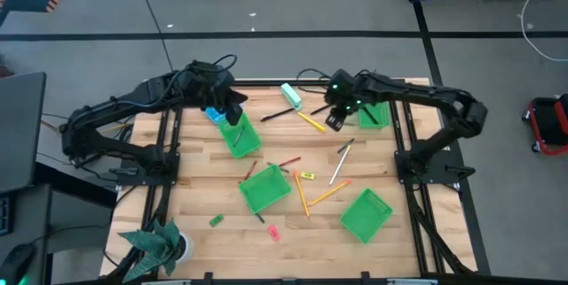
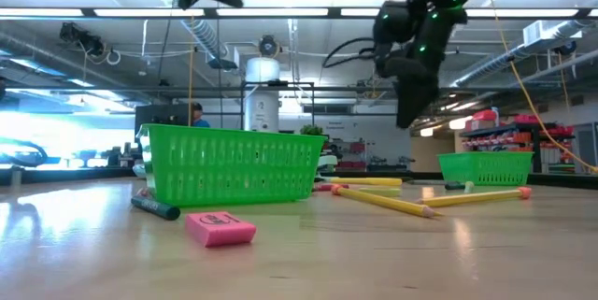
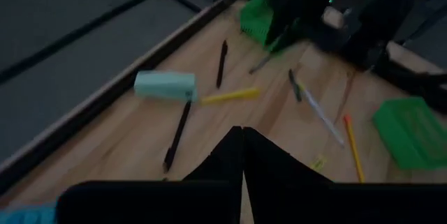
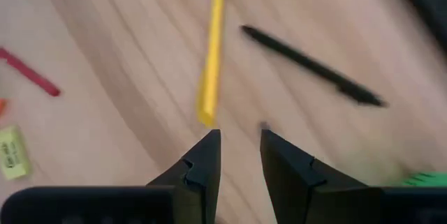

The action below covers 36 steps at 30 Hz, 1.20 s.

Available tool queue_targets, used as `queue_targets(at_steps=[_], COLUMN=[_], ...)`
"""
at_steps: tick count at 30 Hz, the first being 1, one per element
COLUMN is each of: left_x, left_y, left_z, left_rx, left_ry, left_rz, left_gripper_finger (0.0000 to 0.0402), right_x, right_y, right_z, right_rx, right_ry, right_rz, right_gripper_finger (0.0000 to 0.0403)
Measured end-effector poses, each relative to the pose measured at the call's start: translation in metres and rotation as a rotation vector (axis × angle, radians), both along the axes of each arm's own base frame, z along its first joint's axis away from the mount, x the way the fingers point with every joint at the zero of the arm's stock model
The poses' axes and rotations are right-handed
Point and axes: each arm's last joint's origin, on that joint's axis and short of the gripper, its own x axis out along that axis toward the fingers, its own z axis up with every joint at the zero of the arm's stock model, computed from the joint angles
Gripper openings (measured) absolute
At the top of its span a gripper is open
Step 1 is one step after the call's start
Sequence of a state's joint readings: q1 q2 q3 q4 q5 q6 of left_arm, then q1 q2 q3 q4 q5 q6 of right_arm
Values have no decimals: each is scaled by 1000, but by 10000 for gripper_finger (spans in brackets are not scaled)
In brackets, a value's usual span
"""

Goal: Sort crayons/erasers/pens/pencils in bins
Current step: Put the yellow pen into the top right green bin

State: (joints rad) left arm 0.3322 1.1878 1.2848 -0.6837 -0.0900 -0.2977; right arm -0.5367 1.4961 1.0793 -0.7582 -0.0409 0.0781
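Observation:
My right gripper [image 4: 239, 140] hangs above the table with its fingers a narrow gap apart and nothing between them. Just beyond its tips lie a yellow pen [image 4: 211, 56] and a dark pen [image 4: 311, 67], both flat on the wood. From above, this gripper [image 1: 337, 118] is right of the yellow pen [image 1: 311, 122]. My left gripper [image 3: 242, 140] is shut and empty, raised over the far end of a green bin [image 1: 238, 134]. Pencils [image 1: 302, 194], crayons [image 1: 288, 162] and a yellow eraser [image 1: 307, 176] lie scattered mid-table.
Three more green bins sit at mid-table [image 1: 264, 189], near right [image 1: 366, 214] and far right [image 1: 373, 114]. A teal-and-white block [image 1: 291, 95] lies by the far edge. A pink eraser [image 1: 273, 231] and a green eraser [image 1: 216, 220] lie near the front edge. A plant [image 1: 158, 242] stands at the near left corner.

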Motion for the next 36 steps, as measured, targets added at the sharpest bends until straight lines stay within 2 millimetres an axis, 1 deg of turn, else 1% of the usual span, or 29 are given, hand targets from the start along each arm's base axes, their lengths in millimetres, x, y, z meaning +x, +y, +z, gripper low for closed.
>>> queue_targets(at_steps=[3, 6, 11, 14, 16, 19, 22, 24, 31, 36], left_x=[1, 2, 3, 4, 4, 4, 4, 4, 4, 5], left_y=[-1, -3, -2, -2, -2, -2, -2, -3, -7, -10], left_z=[-2, -1, 1, 1, 1, 1, 1, 1, 1, 1], left_rx=[-4, 1, 1, -2, -4, -3, -3, -10, -34, -20], left_ry=[19, 8, -23, -24, -25, -27, -27, -29, -33, -27], left_rz=[-10, -16, -18, -21, -20, -20, -20, -32, -103, -133], left_gripper_finger=[27, 25, 13, 11, 15, 25, 30, 29, 11, 16], right_x=[15, 30, 52, 61, 66, 72, 76, 76, 75, 73], right_y=[-2, -9, -20, -25, -25, -21, -17, -17, -19, -21], right_z=[-14, -25, -40, -45, -50, -60, -72, -77, -78, -79], right_rx=[47, 51, 74, 109, 126, 146, 160, 144, 93, 104], right_ry=[21, 21, 19, 7, -1, 11, 51, 74, 98, 105], right_rz=[-6, -29, -48, -101, -140, -154, -142, -153, -228, -264], right_gripper_finger=[108, 111, 134, 150, 156, 158, 155, 155, 154, 154])
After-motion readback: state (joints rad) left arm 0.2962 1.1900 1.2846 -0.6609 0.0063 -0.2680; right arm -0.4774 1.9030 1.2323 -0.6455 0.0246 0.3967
